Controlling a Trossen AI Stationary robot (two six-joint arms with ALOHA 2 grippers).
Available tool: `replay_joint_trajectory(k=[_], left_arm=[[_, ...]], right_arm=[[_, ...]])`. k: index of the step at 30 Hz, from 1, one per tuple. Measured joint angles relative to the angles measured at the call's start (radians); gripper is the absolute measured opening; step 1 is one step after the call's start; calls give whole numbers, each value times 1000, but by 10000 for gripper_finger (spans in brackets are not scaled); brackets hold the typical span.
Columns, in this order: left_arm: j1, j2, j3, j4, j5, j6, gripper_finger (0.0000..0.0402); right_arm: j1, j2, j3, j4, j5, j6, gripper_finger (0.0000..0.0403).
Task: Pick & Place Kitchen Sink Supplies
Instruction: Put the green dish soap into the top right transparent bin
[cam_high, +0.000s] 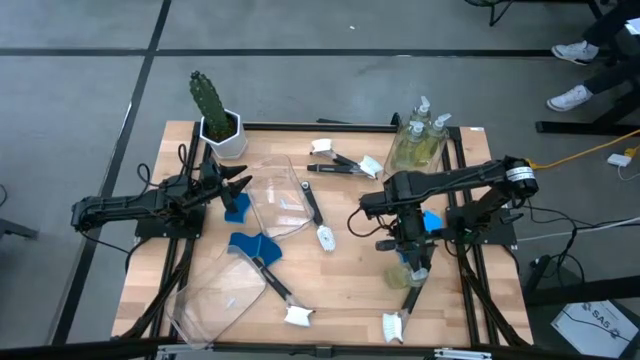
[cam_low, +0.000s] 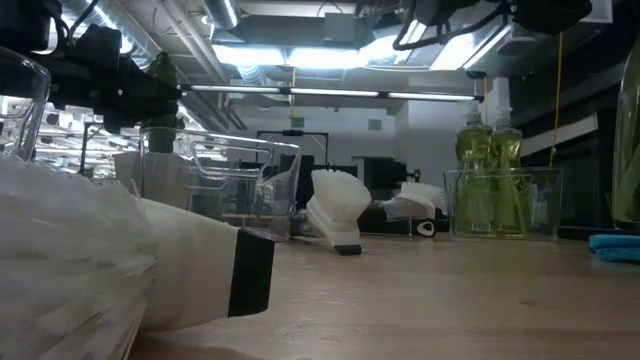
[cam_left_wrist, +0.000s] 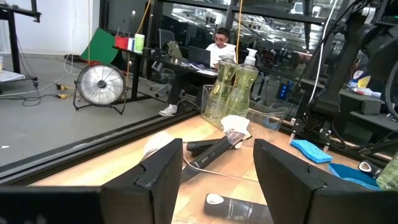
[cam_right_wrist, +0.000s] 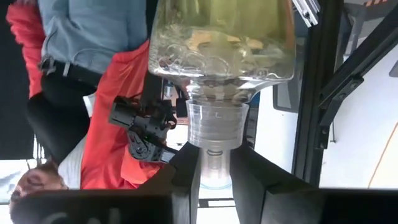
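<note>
The right hand (cam_right_wrist: 214, 163) has its two fingers clamped on the neck of a clear soap bottle (cam_right_wrist: 221, 43) — yellowish liquid lying toward the bottle's base, the pump end tucked down between the fingers. From above, that hand (cam_high: 408, 255) sits over the right side of the table (cam_high: 350, 290), with the bottle's greenish body showing just beneath it.

The left hand (cam_left_wrist: 214, 171) stands about half open with nothing between the fingers, at the table's left side beside a blue sponge (cam_high: 236, 207) and just in front of the potted cactus (cam_high: 213, 110).

Two more soap bottles (cam_high: 420, 135) stand upright in a clear bin (cam_low: 503, 205) at the far right corner. A dish brush (cam_high: 314, 212) lies near the middle of the table, white head toward the front; two others (cam_high: 345, 163) lie side by side near the back edge. A second blue sponge (cam_high: 250, 246) rests left of centre, touching the handle of another brush (cam_high: 280, 295) whose white head points to the front edge. One more white brush head (cam_high: 392, 324) lies at the front right. Two clear bins (cam_high: 275, 200) lie tipped on the left half — one by the left hand, one at the front corner. A third sponge (cam_high: 432, 221) peeks out beside the right arm.
</note>
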Motion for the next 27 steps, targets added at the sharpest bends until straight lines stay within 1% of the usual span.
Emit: replay_joint_trajectory(k=[7, 17, 23, 27], left_arm=[[0, 0, 0, -1, 0, 0, 190], [0, 0, 0, 0, 0, 0, 190], [0, 0, 0, -1, 0, 0, 191], [0, 0, 0, -2, 0, 0, 190]], right_arm=[[5, 44, 0, 4, 55, 92, 67], [12, 91, 3, 21, 16, 100, 67], [30, 137, 56, 45, 21, 98, 67], [33, 171, 75, 78, 1, 96, 67]])
